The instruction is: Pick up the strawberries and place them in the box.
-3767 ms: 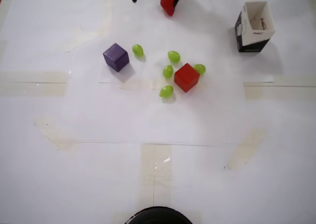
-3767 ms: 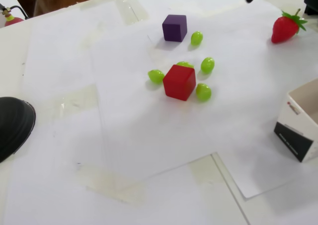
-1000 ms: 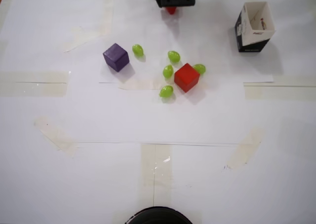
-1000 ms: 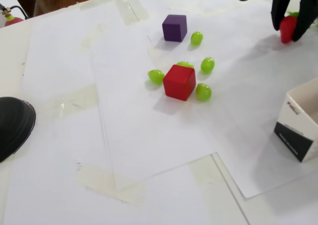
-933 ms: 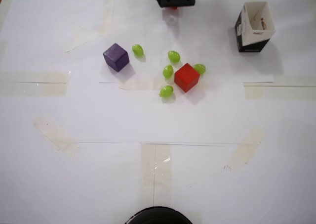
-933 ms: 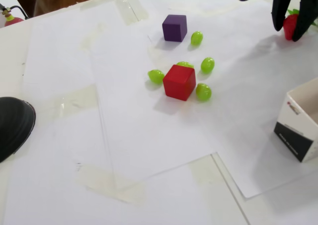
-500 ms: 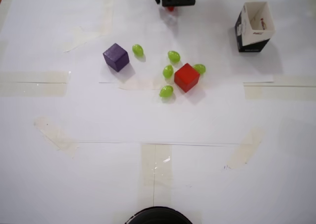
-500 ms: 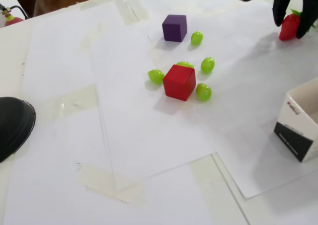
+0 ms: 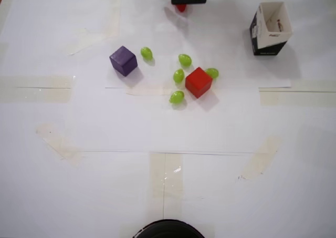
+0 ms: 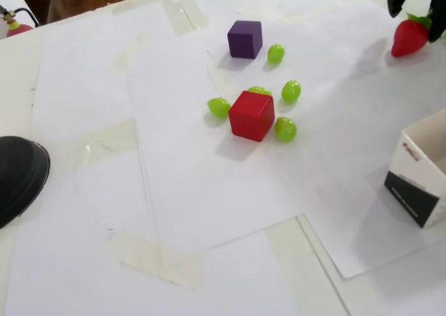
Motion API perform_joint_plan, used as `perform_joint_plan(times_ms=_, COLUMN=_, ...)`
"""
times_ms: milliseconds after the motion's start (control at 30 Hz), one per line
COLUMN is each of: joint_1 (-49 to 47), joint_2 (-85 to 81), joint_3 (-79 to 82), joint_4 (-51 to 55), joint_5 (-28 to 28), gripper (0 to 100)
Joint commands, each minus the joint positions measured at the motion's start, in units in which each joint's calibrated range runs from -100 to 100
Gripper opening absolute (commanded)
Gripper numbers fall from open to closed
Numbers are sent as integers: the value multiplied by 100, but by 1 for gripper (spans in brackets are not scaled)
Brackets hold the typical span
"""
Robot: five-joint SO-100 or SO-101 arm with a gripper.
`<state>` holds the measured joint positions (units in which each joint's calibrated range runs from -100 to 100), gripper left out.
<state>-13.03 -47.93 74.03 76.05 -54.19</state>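
Observation:
One red strawberry [image 10: 408,38] with a green leafy top lies on the white paper at the far right of the fixed view. In the overhead view only the strawberry's red tip [image 9: 181,8] shows below the black gripper [image 9: 182,0] at the top edge. My gripper [image 10: 417,21] hangs just above the strawberry, its dark fingers apart on either side and not pressing it, so it is open. The box [image 9: 269,37] stands open-topped at the upper right of the overhead view; in the fixed view the box [image 10: 412,196] sits at the right edge.
A purple cube [image 9: 123,60], a red cube [image 9: 198,82] and several green grapes [image 9: 178,75] lie in the middle of the paper. A round black object [image 10: 17,176] sits at the left edge of the fixed view. Tape strips hold the paper sheets down.
The gripper came down around the strawberry, nudged it slightly, and has since risen with its fingers apart. The strawberry stays on the paper.

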Motion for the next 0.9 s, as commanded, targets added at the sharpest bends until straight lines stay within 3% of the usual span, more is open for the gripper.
perform_joint_plan(times_ms=0, joint_1=-28, joint_2=-202, joint_3=143, joint_4=-293, joint_5=-63, gripper=29)
perform_joint_plan(times_ms=867, joint_1=-50, joint_2=-271, joint_3=306, joint_4=-399, joint_5=-93, gripper=20)
